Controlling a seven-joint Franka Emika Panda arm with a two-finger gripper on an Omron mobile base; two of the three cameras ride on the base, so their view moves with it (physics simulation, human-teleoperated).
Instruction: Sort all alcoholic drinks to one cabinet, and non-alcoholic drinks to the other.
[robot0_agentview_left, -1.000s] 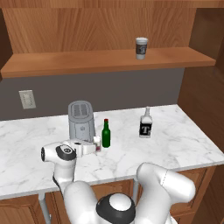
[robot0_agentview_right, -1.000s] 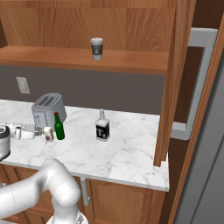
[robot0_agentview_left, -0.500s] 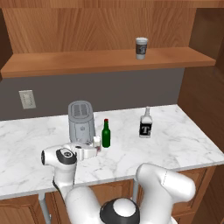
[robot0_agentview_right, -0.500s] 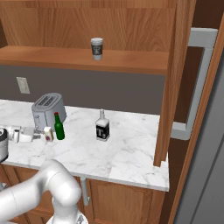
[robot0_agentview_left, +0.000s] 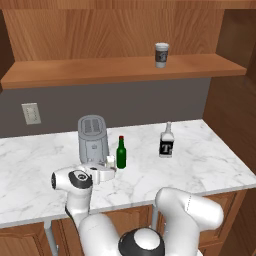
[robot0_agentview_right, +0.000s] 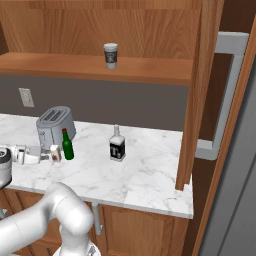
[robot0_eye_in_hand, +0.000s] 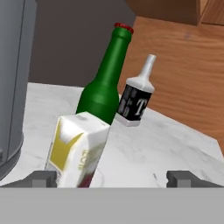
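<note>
My pincer (robot0_eye_in_hand: 113, 177) wide open, holding nothing | carton (robot0_eye_in_hand: 78, 148) just ahead of my fingertips, near toaster (robot0_agentview_left: 92, 137) | green bottle (robot0_agentview_left: 121, 152) just behind | squarish bottle (robot0_agentview_left: 167, 141) right, bare counter (robot0_agentview_left: 200, 160) around | cup (robot0_agentview_left: 161, 54) on shelf (robot0_agentview_left: 100, 70).

Glossy green glass bottle (robot0_eye_in_hand: 103, 89), white marble counter (robot0_agentview_left: 200, 160), matt wood shelf (robot0_agentview_left: 100, 70)

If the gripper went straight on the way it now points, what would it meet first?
Most likely the small white carton, standing just ahead of the open gripper, toward one finger; the green bottle stands behind it.
</note>
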